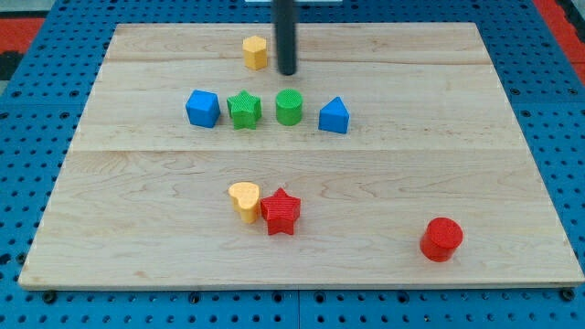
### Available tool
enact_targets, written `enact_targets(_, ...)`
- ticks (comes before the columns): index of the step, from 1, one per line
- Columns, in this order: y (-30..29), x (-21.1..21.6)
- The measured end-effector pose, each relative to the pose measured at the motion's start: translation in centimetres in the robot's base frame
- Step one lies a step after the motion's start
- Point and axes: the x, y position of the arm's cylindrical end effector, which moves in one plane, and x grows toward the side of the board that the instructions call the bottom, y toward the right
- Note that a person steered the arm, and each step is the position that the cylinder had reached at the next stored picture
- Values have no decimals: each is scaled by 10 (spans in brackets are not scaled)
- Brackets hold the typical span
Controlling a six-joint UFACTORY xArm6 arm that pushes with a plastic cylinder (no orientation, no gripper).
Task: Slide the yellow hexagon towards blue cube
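The yellow hexagon (255, 52) is located far on the desk (137, 174), just left of my tip (288, 71). The blue cube (202, 108) is set nearer, leftward. No jaws are fitted.

No readable text anywhere in the view.

The wooden board (302, 174), the coloured blocks on it, the dark rod and the blue perforated surface (27, 183) around the board carry no letters, numbers, brand marks or signs that can be made out; all of these surfaces are plain.
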Motion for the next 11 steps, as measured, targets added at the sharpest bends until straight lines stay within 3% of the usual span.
enact_targets(1,55,-31)
enact_targets(3,-80,-13)
enact_targets(9,-56,-59)
enact_targets(10,-63,-53)
enact_targets(11,-134,-49)
